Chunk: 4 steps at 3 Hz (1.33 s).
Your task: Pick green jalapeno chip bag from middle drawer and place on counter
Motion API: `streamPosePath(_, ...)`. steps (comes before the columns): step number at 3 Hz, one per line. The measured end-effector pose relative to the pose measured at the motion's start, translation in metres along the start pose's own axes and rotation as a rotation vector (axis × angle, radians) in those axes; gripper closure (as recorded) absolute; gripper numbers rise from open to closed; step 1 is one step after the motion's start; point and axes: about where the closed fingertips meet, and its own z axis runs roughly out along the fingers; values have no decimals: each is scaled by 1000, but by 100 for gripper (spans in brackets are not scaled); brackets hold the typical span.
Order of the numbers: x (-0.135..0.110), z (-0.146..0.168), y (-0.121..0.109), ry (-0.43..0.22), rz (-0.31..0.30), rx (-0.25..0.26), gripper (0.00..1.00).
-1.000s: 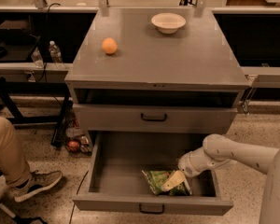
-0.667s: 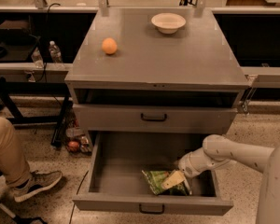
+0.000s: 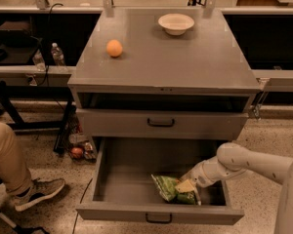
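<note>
Barely any shift vs 1 s ago — gripper (image 3: 187, 186) still low in open middle drawer (image 3: 132, 172), touching right end of green jalapeno chip bag (image 3: 166, 187) at drawer's front-right — pinching or not, can't tell.

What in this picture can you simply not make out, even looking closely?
Camera view:
- Gripper, low in the open middle drawer against the green jalapeno chip bag: it covers the bag's right end, grip unclear.
- Bag's printing: too small to read.
- Opening under the counter: lost in shadow.
- Person's leg: cut off by the left edge.
- Robot arm: cut off by the right edge.
</note>
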Motion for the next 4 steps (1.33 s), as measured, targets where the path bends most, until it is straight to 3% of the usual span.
streamPosePath(1, 5, -13, 1, -88, 25, -50, 87)
streamPosePath(2, 4, -70, 4, -273, 15, -132, 100)
streamPosePath(3, 7, -125, 5, -388, -11, -132, 100)
streamPosePath(4, 11, -204, 13, -492, -64, -34, 100)
